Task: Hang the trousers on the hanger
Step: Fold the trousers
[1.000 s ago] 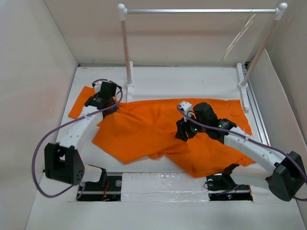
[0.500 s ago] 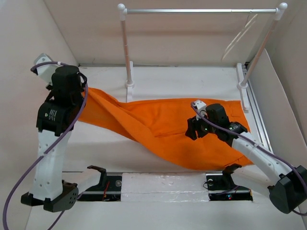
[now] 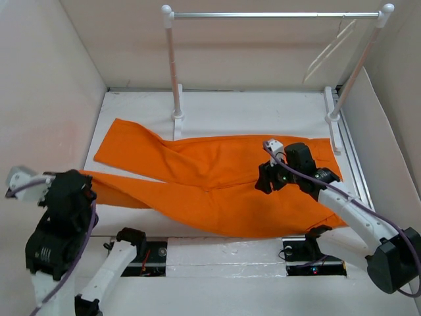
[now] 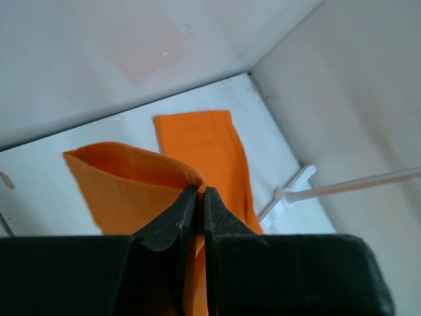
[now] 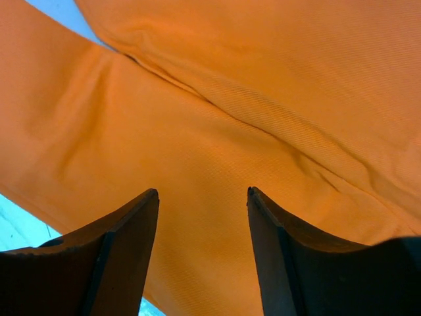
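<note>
We see the trousers (image 3: 217, 184) spread across the counter (image 3: 256, 108), waist end toward the right and both legs running left. The left end effector (image 4: 200, 191) is clamped tight on the hem of the nearer leg. In its wrist view the orange edge sits pinched between the closed jaws, with the cuff gaping just beyond. From above, that end effector is hidden beneath its own wrist, and the leg simply disappears under it. The right end effector (image 5: 202, 192) stands with its jaws well apart over the cloth beside a seam, gripping nothing; we cannot tell whether its fingertips touch the fabric. The hanger (image 3: 327, 51) hangs near the right end of the rack (image 3: 273, 14), faint against the wall, its hook hard to make out.
</note>
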You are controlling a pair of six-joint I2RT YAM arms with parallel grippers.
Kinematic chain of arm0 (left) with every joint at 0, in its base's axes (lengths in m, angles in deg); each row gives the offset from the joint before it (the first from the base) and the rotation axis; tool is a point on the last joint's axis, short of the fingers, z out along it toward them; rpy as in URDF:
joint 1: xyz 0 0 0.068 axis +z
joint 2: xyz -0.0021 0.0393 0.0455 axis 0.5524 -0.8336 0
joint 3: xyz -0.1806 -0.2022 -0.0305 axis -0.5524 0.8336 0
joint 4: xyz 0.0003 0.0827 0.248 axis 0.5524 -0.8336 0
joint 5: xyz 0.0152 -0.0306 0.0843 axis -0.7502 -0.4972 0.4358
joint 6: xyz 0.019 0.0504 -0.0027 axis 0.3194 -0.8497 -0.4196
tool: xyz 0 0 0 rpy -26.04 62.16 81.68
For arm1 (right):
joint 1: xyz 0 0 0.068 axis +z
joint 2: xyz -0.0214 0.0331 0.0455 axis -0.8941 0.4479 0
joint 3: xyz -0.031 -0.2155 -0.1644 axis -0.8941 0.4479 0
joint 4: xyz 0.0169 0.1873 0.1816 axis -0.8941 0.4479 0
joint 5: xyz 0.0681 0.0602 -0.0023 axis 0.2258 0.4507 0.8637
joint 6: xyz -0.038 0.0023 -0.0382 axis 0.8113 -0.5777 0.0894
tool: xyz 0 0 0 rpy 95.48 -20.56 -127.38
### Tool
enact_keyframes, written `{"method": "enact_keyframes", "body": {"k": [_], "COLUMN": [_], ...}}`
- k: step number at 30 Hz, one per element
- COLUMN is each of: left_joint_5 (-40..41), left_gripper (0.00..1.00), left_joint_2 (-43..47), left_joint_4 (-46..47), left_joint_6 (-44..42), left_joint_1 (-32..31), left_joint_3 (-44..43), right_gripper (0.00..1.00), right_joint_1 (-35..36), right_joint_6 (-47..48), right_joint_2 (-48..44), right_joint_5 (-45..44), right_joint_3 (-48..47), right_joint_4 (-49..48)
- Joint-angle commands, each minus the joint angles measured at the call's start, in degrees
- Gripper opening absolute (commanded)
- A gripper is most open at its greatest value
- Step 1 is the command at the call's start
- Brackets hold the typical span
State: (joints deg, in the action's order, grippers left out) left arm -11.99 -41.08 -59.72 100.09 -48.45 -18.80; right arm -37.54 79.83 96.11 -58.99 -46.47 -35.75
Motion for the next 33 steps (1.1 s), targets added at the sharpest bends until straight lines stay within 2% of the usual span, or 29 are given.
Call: {"method": "enact_keyframes", "body": {"k": [1,2,3,4,5,6,7,9,11,12,14,15,16,17,18,19,20,21,25,30,33], "left_joint_5": [5.24,5.24,5.16,4.63,4.63,4.37,3.93,3.23,2.78,2.52,1.3,0.68,-0.72,-1.52,-2.39,-4.23,-5.38,-6.44,-11.79,-15.32,-16.55], "left_gripper": [0.0,0.02,0.16,0.26,0.26,0.34,0.39,0.51,0.51,0.5,0.49,0.48,0.47,0.47,0.47,0.47,0.47,0.47,0.47,0.47,0.47], "left_joint_2": [5.44,7.45,8.43,9.4,9.76,9.85,9.59,8.53,7.31,6.86,5.46,4.67,3.97,2.57,2.21,1.59,0.8,0.45,-1.14,-3.6,-3.51], "left_joint_4": [-1.46,-1.54,-1.89,-1.9,-1.55,-1.37,-1.11,0.38,2.92,3.46,6.52,7.24,8.03,9.52,10.75,11.8,13.73,14.97,19.54,22.62,24.64], "left_joint_6": [6.09,4.52,4.16,1.8,1.78,0.91,0.2,-3.04,-5.68,-7.08,-9.63,-11.73,-12.8,-13.59,-14.65,-16.57,-17.37,-18.25,-22.03,-25.2,-25.29], "left_joint_1": [0.15,0.15,0.15,0.15,0.15,0.15,0.15,0.15,0.15,0.15,0.15,0.15,0.15,0.15,0.15,0.15,0.15,0.15,0.15,0.15,0.15], "left_joint_3": [-1.19,-1.71,-2.59,-3.82,-4.35,-5.14,-6.19,-8.92,-10.76,-12.77,-14.28,-14.64,-14.9,-14.82,-14.29,-13.94,-13.15,-12.71,-11.65,-10.6,-7.71], "right_gripper": [0.6,0.56,0.55,0.39,0.39,0.35,0.24,0.13,0.09,0.09,0.17,0.23,0.37,0.42,0.46,0.51,0.52,0.54,0.58,0.61,0.57], "right_joint_1": [0.69,1.48,2.53,6.89,6.94,8.85,11.05,17.11,20.19,22.65,24.86,27.04,28.11,29.34,30.65,33.02,34.08,34.97,37.17,37.7,38.23], "right_joint_6": [2.27,2.44,2.44,2.79,2.8,2.8,2.62,2.53,2.53,2.45,2.79,3.14,3.93,5.85,6.74,7.45,8.5,8.86,8.34,4.73,4.29], "right_joint_2": [2.16,2.86,4.95,8.11,8.14,11.88,14.01,18.31,24.12,25.87,32.11,34.74,37.73,43.93,47.13,50.64,56.94,59.79,73.42,82.48,84.51], "right_joint_5": [4.94,5.91,6.79,9.93,9.96,10.49,10.67,9.45,8.56,8.65,9.35,9.7,11.09,11.89,12.59,13.38,13.65,13.31,14.96,14.62,16.29], "right_joint_3": [-0.33,-0.51,-0.94,-3.65,-3.67,-5.07,-8.04,-12.35,-18.31,-20.7,-28.06,-31.24,-34.93,-38.7,-46.57,-50.48,-53.91,-59.69,-71.22,-77.06,-77.15], "right_joint_4": [-3.44,-4.76,-5.55,-8.17,-8.2,-9.85,-10.74,-11.18,-12.32,-12.76,-13.38,-12.6,-11.11,-9.79,-7.34,-6.01,-5.04,-3.81,-1.17,-1.88,-2.13]}}
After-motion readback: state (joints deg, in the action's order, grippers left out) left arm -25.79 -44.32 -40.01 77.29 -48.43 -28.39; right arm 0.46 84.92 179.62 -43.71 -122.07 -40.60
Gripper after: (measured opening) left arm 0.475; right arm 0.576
